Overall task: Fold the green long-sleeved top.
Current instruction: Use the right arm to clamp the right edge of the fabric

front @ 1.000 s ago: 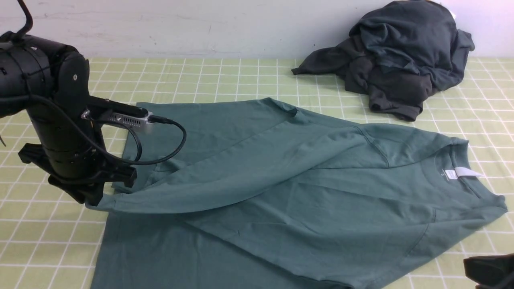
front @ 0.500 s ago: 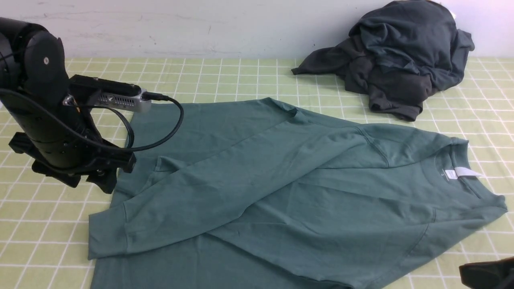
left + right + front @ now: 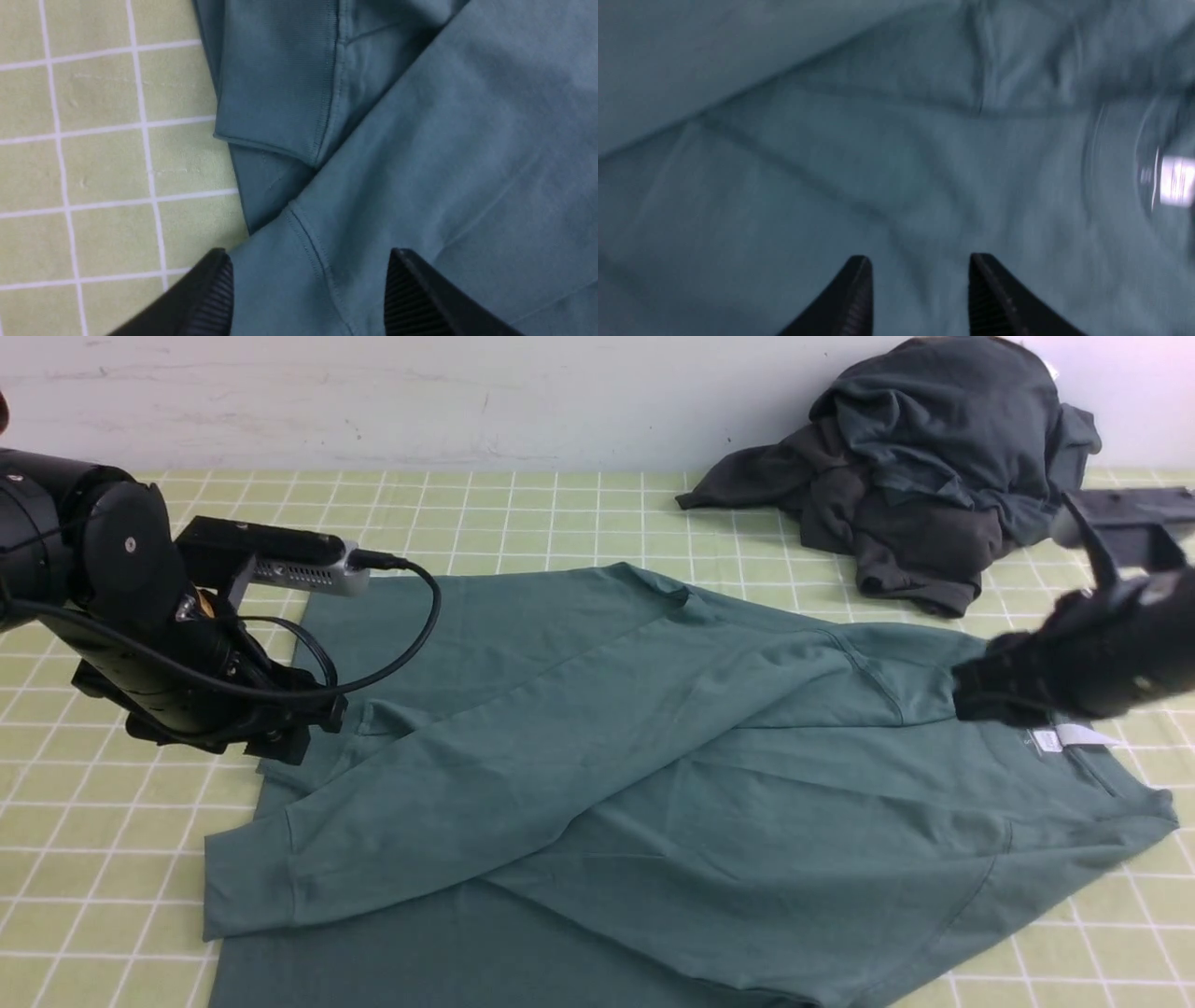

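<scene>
The green long-sleeved top [image 3: 709,803] lies spread on the checked cloth, its collar and white neck label [image 3: 1064,737] at the right. One sleeve is folded slantwise across the body, and its cuff [image 3: 247,887] lies flat at the lower left. My left gripper [image 3: 280,739] hovers at the top's left edge. In the left wrist view this left gripper [image 3: 308,255] stands open over the sleeve seam, holding nothing. My right gripper [image 3: 980,695] is blurred above the shoulder beside the collar. In the right wrist view the right gripper [image 3: 920,257] has its jaws apart over green fabric [image 3: 831,163].
A dark charcoal heap of clothes [image 3: 934,457] lies at the back right against the wall. The yellow-green checked tablecloth [image 3: 112,859] shows bare around the top, at the left and along the back.
My left gripper let go of the sleeve cuff, which dropped flat, and the arm drew back. My right arm swung from the lower right corner to above the collar, with its jaws parting.
</scene>
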`<state>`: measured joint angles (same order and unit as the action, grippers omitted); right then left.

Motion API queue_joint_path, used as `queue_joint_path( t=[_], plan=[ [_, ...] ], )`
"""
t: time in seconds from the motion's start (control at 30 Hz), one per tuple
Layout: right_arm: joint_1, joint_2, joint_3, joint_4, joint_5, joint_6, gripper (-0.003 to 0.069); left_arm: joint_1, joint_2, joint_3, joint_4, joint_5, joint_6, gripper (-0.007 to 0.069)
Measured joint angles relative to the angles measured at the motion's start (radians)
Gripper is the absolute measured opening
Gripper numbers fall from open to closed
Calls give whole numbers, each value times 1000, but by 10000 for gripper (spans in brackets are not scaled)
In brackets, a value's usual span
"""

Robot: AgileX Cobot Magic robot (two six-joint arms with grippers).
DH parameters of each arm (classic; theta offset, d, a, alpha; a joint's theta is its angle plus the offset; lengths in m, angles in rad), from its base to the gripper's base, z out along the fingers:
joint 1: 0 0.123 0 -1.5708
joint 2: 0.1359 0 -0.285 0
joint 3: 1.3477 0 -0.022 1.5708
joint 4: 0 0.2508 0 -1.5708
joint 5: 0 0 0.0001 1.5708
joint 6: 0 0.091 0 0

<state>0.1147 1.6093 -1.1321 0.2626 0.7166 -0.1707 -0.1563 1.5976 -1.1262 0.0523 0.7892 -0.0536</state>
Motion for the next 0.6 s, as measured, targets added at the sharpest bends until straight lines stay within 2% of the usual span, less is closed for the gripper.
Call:
queue_joint_path(
  t=[0.13,0.4,0.53,0.6],
  plan=[
    [0,243,-225,-55,66,59,357,0,0,0,-1,7,0,409],
    [18,558,-545,-188,234,132,367,0,0,0,-1,22,3,409],
    [48,605,-587,-216,249,131,343,0,0,0,-1,22,3,409],
    [62,617,-600,-235,255,108,288,0,0,0,-1,21,3,409]
  ],
)
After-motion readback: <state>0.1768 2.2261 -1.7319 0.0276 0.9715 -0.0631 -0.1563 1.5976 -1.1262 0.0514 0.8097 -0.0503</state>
